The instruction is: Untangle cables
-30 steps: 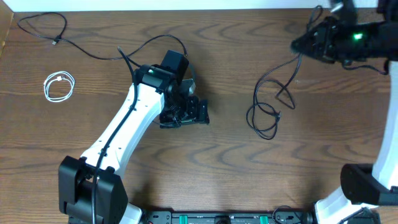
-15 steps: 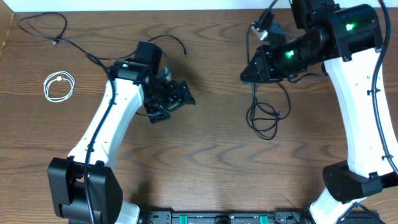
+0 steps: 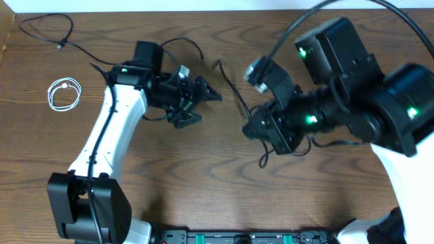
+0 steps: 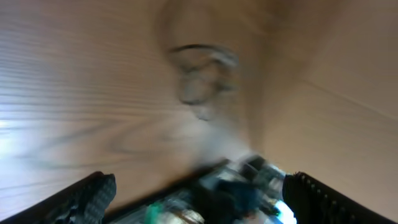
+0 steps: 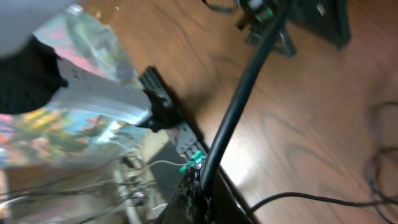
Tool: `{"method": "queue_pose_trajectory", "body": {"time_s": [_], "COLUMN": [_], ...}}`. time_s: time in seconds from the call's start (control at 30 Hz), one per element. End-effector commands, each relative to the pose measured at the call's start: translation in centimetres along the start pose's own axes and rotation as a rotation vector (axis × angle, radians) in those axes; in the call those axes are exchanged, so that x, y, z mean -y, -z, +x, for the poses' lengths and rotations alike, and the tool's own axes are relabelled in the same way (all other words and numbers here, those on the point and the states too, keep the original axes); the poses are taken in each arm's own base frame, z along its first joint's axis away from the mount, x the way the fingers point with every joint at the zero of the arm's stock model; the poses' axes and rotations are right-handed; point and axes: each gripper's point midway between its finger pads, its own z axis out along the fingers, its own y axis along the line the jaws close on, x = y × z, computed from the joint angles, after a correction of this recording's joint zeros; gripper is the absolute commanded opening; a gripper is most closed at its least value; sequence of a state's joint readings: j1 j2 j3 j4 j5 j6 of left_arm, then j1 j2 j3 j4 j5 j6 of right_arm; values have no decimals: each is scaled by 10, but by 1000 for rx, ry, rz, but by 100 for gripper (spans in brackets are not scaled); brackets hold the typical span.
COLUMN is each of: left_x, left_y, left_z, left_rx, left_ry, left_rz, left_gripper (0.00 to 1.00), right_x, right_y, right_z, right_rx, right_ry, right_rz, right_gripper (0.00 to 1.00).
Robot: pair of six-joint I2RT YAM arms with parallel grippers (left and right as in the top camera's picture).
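One black cable (image 3: 234,91) runs from its free end at the table's middle back down under my right arm, and a loop of it (image 3: 264,159) shows below the arm. My right gripper (image 3: 256,130) is raised over the table's middle and shut on this cable. In the right wrist view the cord (image 5: 239,99) rises straight out of the shut gripper (image 5: 199,186). A second black cable (image 3: 68,44) lies loose at the far left and passes under my left arm. A short white cable (image 3: 64,93) is coiled at the left edge. My left gripper (image 3: 205,108) stands open and empty (image 4: 198,183).
The right arm's bulky body (image 3: 352,95) hangs high and hides much of the table's right half. The left wrist view is motion-blurred, with a dark loop (image 4: 199,81) on the wood. The base rail with green connectors (image 3: 237,237) runs along the front edge.
The right arm swept from the far right corner to the table's middle, dragging its black cable leftwards. The left arm drew back towards the far left and turned its open gripper rightwards.
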State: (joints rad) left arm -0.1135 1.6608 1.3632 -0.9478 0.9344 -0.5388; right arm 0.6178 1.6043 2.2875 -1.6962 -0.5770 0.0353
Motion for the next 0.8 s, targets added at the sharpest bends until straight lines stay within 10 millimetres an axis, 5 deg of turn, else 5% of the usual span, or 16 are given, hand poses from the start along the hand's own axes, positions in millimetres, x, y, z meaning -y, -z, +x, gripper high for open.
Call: {"method": "queue_pose_trajectory", "body": {"time_s": [0.0,0.23,0.43,0.77], "left_x": [29,22,57,66], "left_y": [24,48,62,56], "left_z": [7,-4,18,29], "left_rx": [-109,-87,-235,-340], "left_ry": [114,201,179,370], "left_rz": [251,314,513,494], "left_gripper": [90,90,91,84], "right_x": [15,39,46,16], "right_y": [13,28,12,-25], "right_z": [3,3,-1,-3], "right_rx": [34,80,36,-68], "right_ry": [33,-40,-56,44], "right_rz": [144,303,296,55], "right_gripper": [1,1,1,1]}}
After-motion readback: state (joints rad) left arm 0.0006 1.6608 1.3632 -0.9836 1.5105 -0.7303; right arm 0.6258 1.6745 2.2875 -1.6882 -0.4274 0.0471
